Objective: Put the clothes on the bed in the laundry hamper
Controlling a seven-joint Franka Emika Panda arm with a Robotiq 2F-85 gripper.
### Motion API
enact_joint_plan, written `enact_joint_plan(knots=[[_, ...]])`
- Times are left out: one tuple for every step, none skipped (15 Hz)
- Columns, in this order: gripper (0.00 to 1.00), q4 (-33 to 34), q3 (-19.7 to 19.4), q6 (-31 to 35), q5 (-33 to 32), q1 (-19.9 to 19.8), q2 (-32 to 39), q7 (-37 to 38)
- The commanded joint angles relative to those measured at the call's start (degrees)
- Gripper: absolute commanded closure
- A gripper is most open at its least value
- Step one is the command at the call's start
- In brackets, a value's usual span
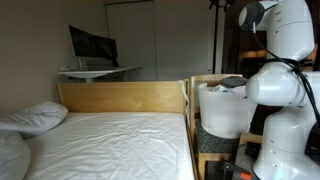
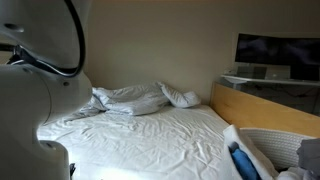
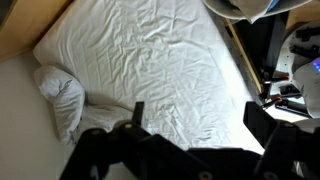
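White sheet (image 3: 150, 50) on the bed (image 1: 120, 97) lies free of garments below the gripper (image 3: 195, 125), whose jaws stand wide apart and empty. Grey fabric, probably the clothes (image 2: 308, 152), sits in the laundry hamper (image 1: 225, 120), placed beside the gripper for short transfers.

I'm in a bedroom, a home by the look of it: a wide white bed (image 1: 120, 140) with a wooden headboard (image 1: 120, 97), plump pillows (image 2: 135, 98), a laundry hamper (image 1: 225, 110) beside it, and a desk (image 1: 98, 71) with a monitor (image 1: 92, 45) behind.
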Motion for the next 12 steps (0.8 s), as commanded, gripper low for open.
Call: enact_joint_plan(knots=[[0.0, 0.0, 1.9, -0.7, 5.6, 0.4, -1.5, 2.4], [0.0, 0.0, 2.1, -1.0, 7.0, 0.8, -1.6, 2.7], [0.0, 0.0, 2.3, -1.7, 8.2, 1.5, -2.0, 3.3], [0.0, 0.0, 2.4, -2.4, 9.4, 2.3, -2.2, 4.2], [0.0, 0.0, 2.4, -3.7, 10.3, 3.5, -2.6, 5.5], [0.0, 0.0, 2.2, -4.9, 10.5, 5.1, -2.6, 7.1], [0.0, 0.0, 1.6, -6.0, 9.2, 7.5, -3.2, 8.4], [0.0, 0.0, 1.3, -7.0, 8.5, 9.6, -3.4, 9.4], [0.0, 0.0, 1.2, -7.5, 8.1, 11.7, -3.8, 10.3], [0.0, 0.0, 0.9, -7.4, 7.7, 13.8, -4.2, 10.9], [0.0, 0.0, 0.5, -7.4, 7.3, 15.9, -4.5, 11.4], [0.0, 0.0, 0.0, -6.7, 5.9, 18.6, -4.9, 10.9]])
